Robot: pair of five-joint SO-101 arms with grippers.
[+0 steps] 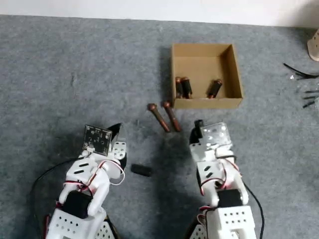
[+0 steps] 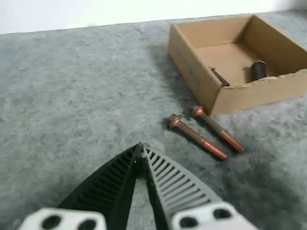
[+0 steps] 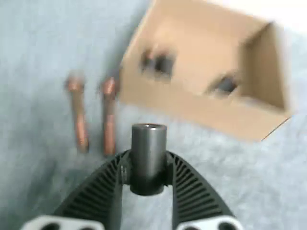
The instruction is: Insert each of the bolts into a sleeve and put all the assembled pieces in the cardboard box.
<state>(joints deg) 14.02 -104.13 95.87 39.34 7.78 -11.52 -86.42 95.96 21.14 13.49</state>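
Two copper bolts (image 1: 158,117) (image 1: 172,115) lie side by side on the grey carpet in front of the cardboard box (image 1: 232,62). The box holds assembled pieces (image 1: 183,87) (image 1: 215,88). My right gripper (image 1: 198,128) (image 3: 147,163) is just right of the bolts, shut on a dark sleeve (image 3: 148,141) that stands upright between its fingers. My left gripper (image 1: 115,130) (image 2: 140,152) is shut and holds nothing, its tip left of and nearer than the bolts (image 2: 195,136) (image 2: 218,129). Another black sleeve (image 1: 141,170) lies on the carpet between the two arms.
Black cables and small parts (image 1: 304,79) lie at the right edge of the carpet. A pale object (image 1: 314,46) sits at the far right. Open carpet stretches left of the box (image 2: 240,96).
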